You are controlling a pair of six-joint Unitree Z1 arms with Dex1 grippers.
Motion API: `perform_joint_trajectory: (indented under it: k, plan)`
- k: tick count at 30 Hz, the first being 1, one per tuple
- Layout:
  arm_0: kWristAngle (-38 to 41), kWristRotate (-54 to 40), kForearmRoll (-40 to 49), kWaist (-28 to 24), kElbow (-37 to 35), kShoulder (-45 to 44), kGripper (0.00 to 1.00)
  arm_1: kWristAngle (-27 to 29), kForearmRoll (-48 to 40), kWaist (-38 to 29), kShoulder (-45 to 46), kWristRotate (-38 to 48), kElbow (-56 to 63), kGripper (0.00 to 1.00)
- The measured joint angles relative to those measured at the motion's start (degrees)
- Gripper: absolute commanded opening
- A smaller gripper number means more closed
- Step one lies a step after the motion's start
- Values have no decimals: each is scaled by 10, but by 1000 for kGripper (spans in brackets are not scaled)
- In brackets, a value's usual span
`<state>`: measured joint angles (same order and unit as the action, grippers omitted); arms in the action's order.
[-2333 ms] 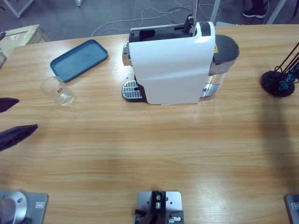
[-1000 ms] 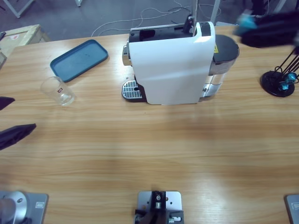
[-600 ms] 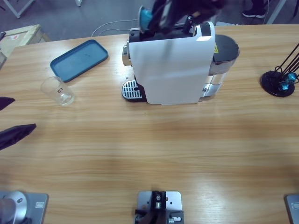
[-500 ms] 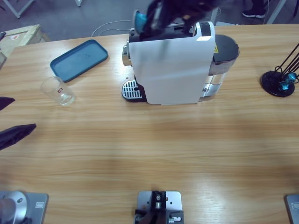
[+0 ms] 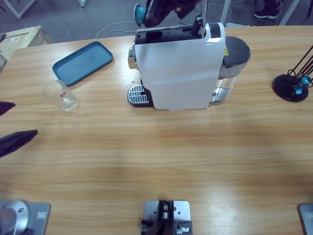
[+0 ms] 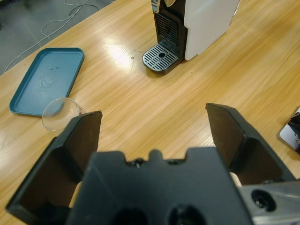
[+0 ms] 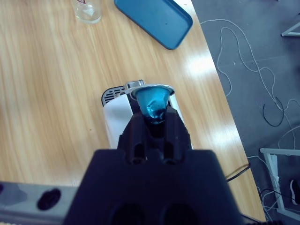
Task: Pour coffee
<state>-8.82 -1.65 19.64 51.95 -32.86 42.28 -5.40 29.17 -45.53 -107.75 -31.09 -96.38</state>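
The right gripper [image 7: 153, 123] pinches a blue coffee capsule [image 7: 153, 104] by its narrow end, foil rim outward — presumably so it can drop rim-first into the coffee machine [image 5: 181, 68]. In the high view the capsule sits at the top centre of the frame, just above the machine's open black top. At the left edge the left gripper [image 5: 12, 125] waits with its jaws spread wide, holding nothing, near the empty glass [image 5: 60, 95] — likely kept handy for the drip grate [image 5: 137, 94]. A blue tray [image 5: 83, 62] lies upper left.
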Motion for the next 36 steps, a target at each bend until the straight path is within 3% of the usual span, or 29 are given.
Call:
perform_joint_trajectory:
  k: [19,20,21,23,25,26,28,30,32,34,35,36]
  plan:
    - [0,0,0,0,0,-2,945,3,4,18,-24,-2,11,0]
    - [0,0,0,0,0,-2,945,3,4,18,-24,-2,12,93]
    - [0,0,0,0,0,-2,945,3,4,18,-24,-2,12,353]
    - [0,0,0,0,0,-2,945,3,4,18,-24,-2,13,683]
    - [0,0,0,0,0,-2,945,3,4,18,-23,-2,14,908]
    - [0,0,0,0,0,-2,945,3,4,18,-23,-2,15,974]
    - [0,0,0,0,0,-2,945,3,4,18,-23,-1,16,1000]
    - [0,0,0,0,0,-2,945,3,4,18,-20,-1,19,995]
    - [0,0,0,0,0,-2,945,5,4,19,-19,-1,19,876]
    - [0,0,0,0,0,-2,945,6,1,19,-14,0,19,299]
    - [0,0,0,0,0,-2,945,6,0,19,-9,0,20,63]
    - [0,0,0,0,0,-2,945,7,0,18,-4,2,22,0]
